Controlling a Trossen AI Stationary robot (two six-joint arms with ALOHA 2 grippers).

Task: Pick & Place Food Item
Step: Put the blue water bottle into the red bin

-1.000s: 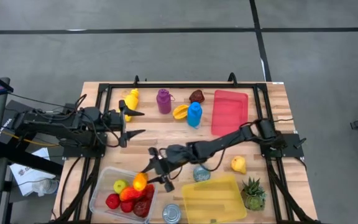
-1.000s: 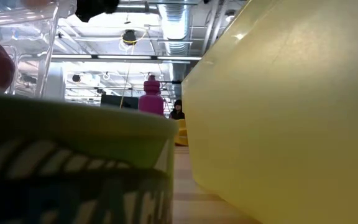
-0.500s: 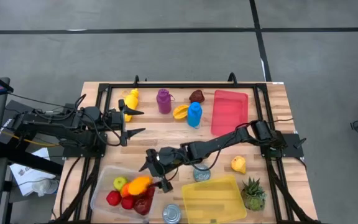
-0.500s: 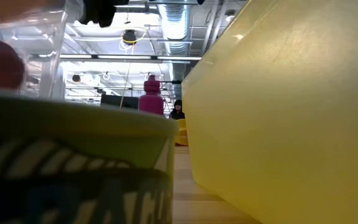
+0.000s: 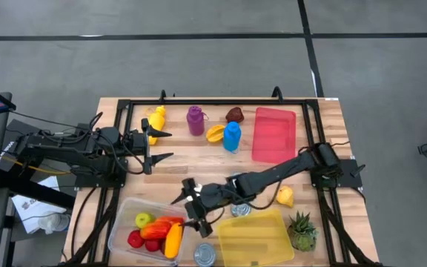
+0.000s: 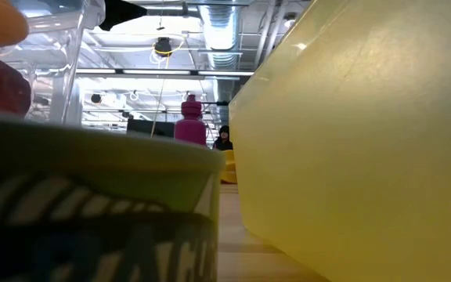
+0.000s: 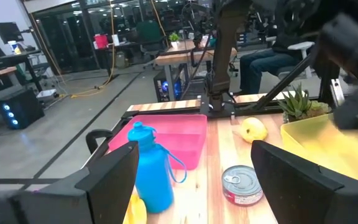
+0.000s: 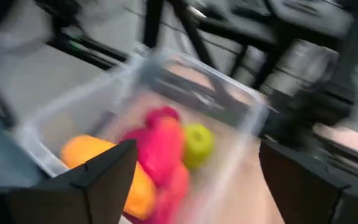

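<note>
Orange food item (image 5: 173, 240) lies inside the clear plastic container (image 5: 121, 221) at the counter's (image 5: 199, 152) near-left corner, beside red pieces (image 5: 156, 228) and a green apple (image 5: 144, 219). Right end effector (image 5: 193, 210) sits at the container's right edge with fingers spread apart, holding nothing. Left end effector (image 5: 159, 145) waits with fingers apart near the yellow bottle (image 5: 156, 117). A yellow tray (image 5: 256, 237) lies right of the container.

Wooden table (image 5: 199, 159) with bottles (image 5: 195, 120), pink tray (image 5: 274, 133), clear bin (image 5: 124, 222), cans (image 5: 204, 255), pineapple (image 5: 301, 231).
</note>
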